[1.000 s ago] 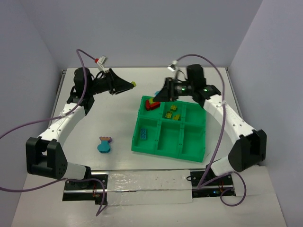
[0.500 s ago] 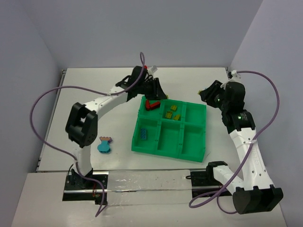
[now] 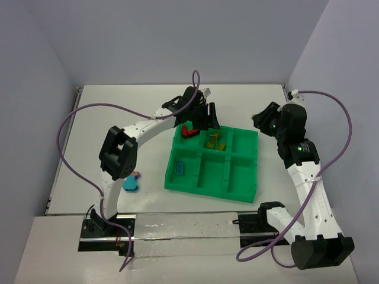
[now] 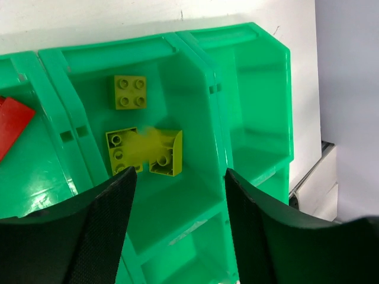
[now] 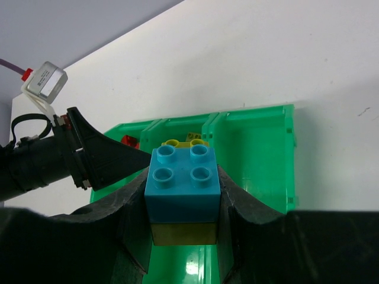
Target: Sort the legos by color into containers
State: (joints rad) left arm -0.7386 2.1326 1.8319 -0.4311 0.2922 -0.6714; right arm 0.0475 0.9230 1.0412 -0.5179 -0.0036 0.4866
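Green tray (image 3: 204,191); red lego (image 3: 189,131) far-left, yellow-green legos (image 3: 215,141) far-middle, blue lego (image 3: 179,168) near-left; left tool (image 3: 209,122) over far rim

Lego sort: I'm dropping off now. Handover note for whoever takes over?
Left gripper open, empty, over the tray's far-middle compartment.
Right gripper shut on a cyan-on-yellow-green stack, beside the tray's far-right corner.
Done: yellow-green bricks far-middle, red brick far-left, blue brick near-left.
To do: split and bin the held stack; fetch the cyan-and-pink cluster on the table left of the tray.

A white table (image 3: 237,100) sits inside a plain booth. 3 pale lavender walls (image 3: 177,41) close it in under soft, even light.
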